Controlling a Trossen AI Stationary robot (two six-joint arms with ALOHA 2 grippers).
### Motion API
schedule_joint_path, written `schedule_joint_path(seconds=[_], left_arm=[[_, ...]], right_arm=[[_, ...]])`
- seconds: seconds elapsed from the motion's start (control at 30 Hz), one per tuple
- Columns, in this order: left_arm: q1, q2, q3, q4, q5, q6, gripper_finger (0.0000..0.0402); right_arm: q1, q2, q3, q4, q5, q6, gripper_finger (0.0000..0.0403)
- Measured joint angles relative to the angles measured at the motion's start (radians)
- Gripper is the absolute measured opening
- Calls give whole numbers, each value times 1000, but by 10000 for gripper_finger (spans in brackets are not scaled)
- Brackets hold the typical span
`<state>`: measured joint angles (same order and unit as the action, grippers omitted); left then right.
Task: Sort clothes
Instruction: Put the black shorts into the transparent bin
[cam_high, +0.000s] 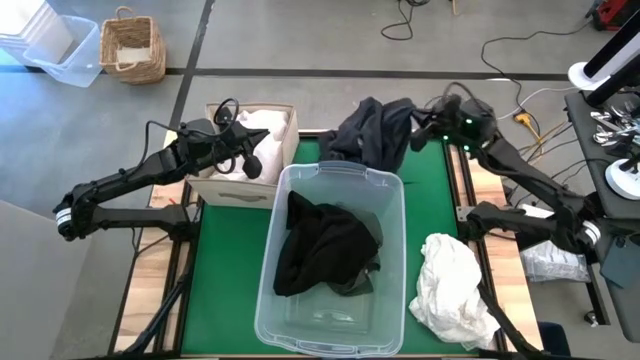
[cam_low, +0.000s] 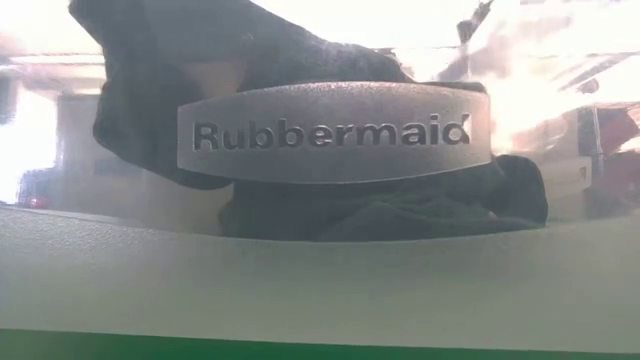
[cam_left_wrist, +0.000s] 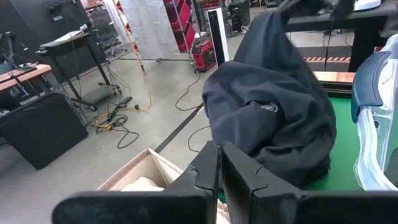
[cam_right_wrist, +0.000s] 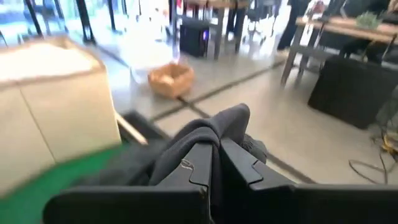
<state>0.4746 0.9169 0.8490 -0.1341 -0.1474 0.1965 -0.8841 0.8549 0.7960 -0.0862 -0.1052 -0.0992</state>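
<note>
Left gripper (cam_high: 250, 160) hangs over the beige box (cam_high: 225, 185) at ten o'clock on the worktop (cam_high: 230, 260), fingers pressed together on nothing; a white garment (cam_high: 262, 125) already lies in that box. At centre the clear tub (cam_high: 300, 335) holds black clothes (cam_high: 325, 245). At twelve o'clock a dark garment (cam_high: 375, 130) hangs bunched from the right gripper (cam_high: 418, 135), whose fingers clench a fold of it. At four o'clock a white heap (cam_high: 455, 290) waits on the worktop. To do this step well, I judge the right arm should lift the dark garment clear of the tub's rim, carry it over the centre, then release so nothing drapes outside.
</note>
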Motion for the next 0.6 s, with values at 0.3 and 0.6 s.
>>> schedule_joint_path(seconds=[0.3, 0.6], left_arm=[[0, 1, 0, 0, 0, 0, 0], [0, 2, -1, 1, 0, 2, 0]], right_arm=[[0, -52, 143, -6, -153, 131, 9], [0, 25, 327, -13, -256, 186, 9]])
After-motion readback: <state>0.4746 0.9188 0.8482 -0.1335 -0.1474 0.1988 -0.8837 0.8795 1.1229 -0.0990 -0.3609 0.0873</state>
